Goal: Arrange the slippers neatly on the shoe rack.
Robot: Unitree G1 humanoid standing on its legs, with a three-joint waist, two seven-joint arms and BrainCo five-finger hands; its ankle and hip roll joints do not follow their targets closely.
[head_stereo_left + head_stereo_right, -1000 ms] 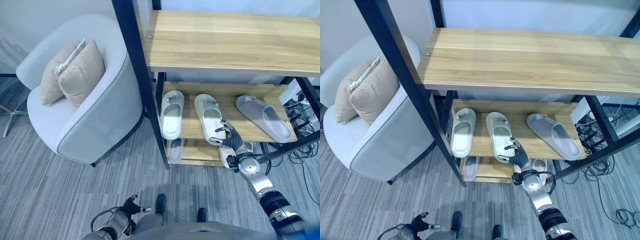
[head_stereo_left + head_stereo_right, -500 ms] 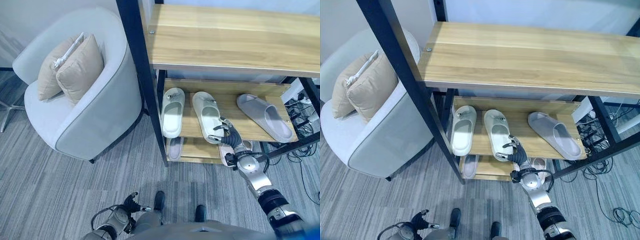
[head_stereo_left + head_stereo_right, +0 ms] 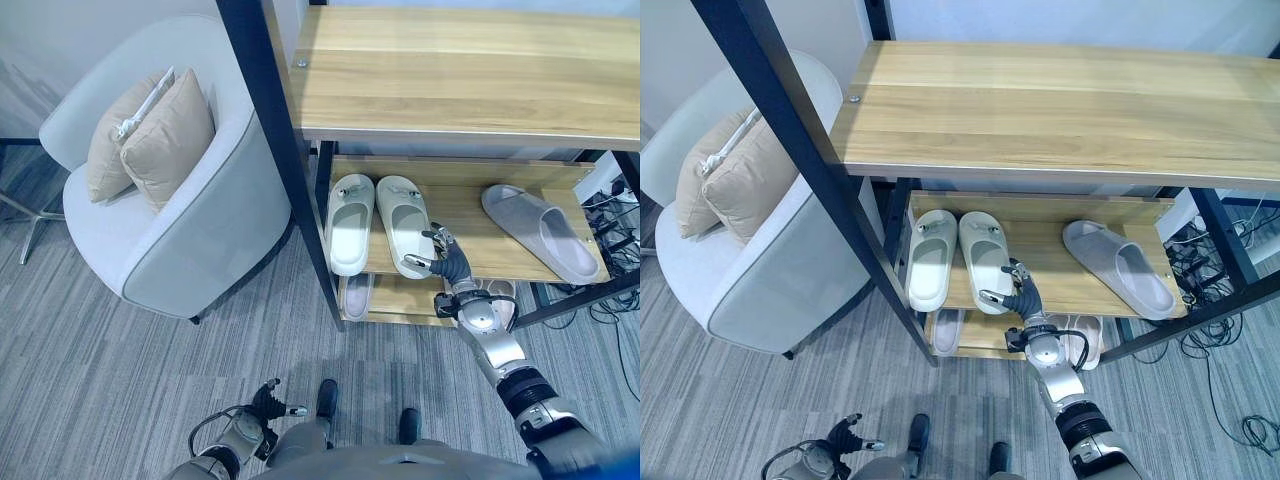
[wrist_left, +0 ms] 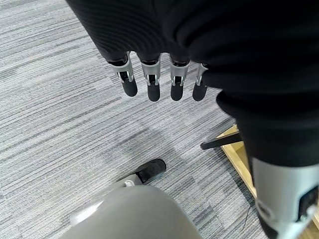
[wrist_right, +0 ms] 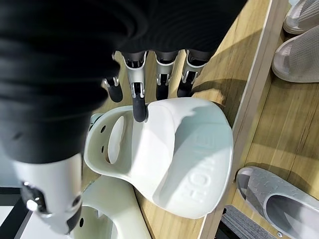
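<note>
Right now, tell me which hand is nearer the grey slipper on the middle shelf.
Right. The right hand is at that shelf, left of the grey slipper; the left hand hangs low over the floor.

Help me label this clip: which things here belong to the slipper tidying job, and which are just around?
Part of the job:
shoe rack
white slipper pair, one under the right hand
grey slipper
lower-shelf slippers

Just around:
armchair
beige cushions
left hand, idle over carpet
</note>
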